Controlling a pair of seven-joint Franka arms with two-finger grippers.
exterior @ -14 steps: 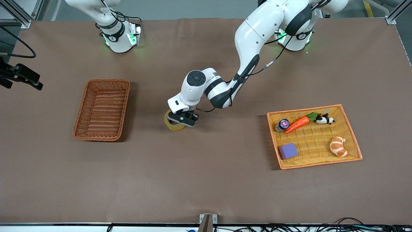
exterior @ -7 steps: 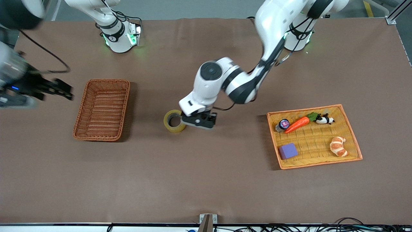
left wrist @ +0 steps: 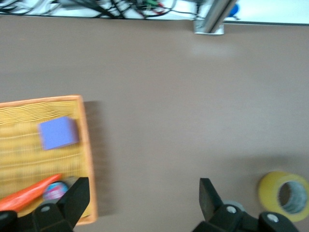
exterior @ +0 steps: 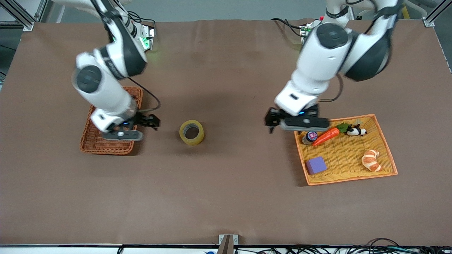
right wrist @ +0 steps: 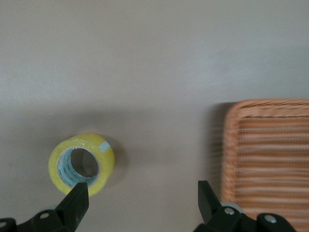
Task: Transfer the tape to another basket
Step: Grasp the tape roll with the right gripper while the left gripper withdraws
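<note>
Now tape [exterior: 191, 132] flat on table between basket [exterior: 92, 138] and tray, left gripper [exterior: 282, 123] released, right gripper [exterior: 141, 127] released, both empty

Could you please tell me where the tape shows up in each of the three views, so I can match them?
Front view: tape on the bare table, between the basket and the tray.
Left wrist view: tape at the picture's lower right corner.
Right wrist view: tape at lower left.
Shared landmark: the tape itself, flat with its hole upward.
</note>
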